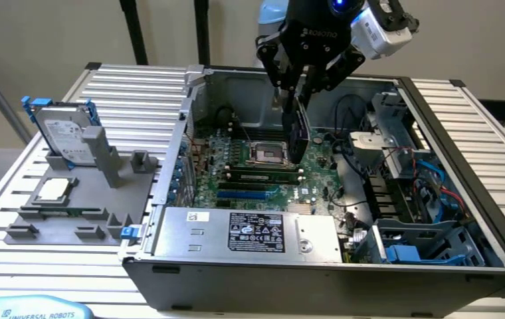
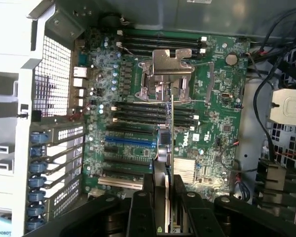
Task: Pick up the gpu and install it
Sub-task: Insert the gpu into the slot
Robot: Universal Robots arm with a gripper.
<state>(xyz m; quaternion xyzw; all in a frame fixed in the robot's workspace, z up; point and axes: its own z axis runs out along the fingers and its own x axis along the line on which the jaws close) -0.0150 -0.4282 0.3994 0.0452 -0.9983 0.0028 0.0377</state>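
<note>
The gpu (image 1: 297, 129) hangs upright inside the open computer case (image 1: 465, 133), dark face showing. My gripper (image 1: 302, 90) is shut on its upper edge. Its lower end hovers over the green motherboard (image 1: 234, 179), near the CPU socket (image 1: 266, 154). The wrist view looks down the card: the gpu (image 2: 165, 143) appears edge-on as a thin strip between my black fingers (image 2: 149, 197), with my gripper (image 2: 164, 185) clamped on it. Below it lie the motherboard (image 2: 212, 98), the black slots and one blue slot (image 2: 128, 140). I cannot tell whether the card touches the board.
Left of the case, a grey fixture (image 1: 66, 226) carries a silver hard drive with blue rails (image 1: 62, 133) and a square CPU chip (image 1: 53, 189). The power supply (image 1: 244, 232) fills the case's front. Cables (image 1: 430, 186) and drive bays crowd the exterior view's right side.
</note>
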